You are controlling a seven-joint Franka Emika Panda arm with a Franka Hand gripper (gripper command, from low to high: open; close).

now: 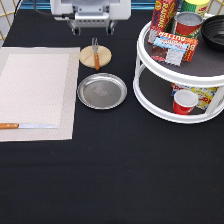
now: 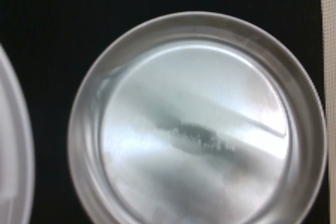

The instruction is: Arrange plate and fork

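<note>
The silver plate [image 1: 102, 91] lies flat on the black cloth at the middle of the exterior view, and it fills the wrist view [image 2: 195, 125]. The fork [image 1: 95, 52] lies across a round wooden coaster [image 1: 95, 56] just above the plate, tines toward the exterior view's top. My gripper [image 1: 93, 29] hangs at the exterior view's top, above the coaster and fork. It is open, empty and touches nothing.
A pale placemat [image 1: 35, 92] lies at the exterior view's left with a wooden-handled knife [image 1: 25, 126] near its bottom edge. A white two-tier turntable [image 1: 150, 100] at the right holds cans, boxes and a red cup [image 1: 185, 101]; its rim shows in the wrist view [image 2: 11, 150].
</note>
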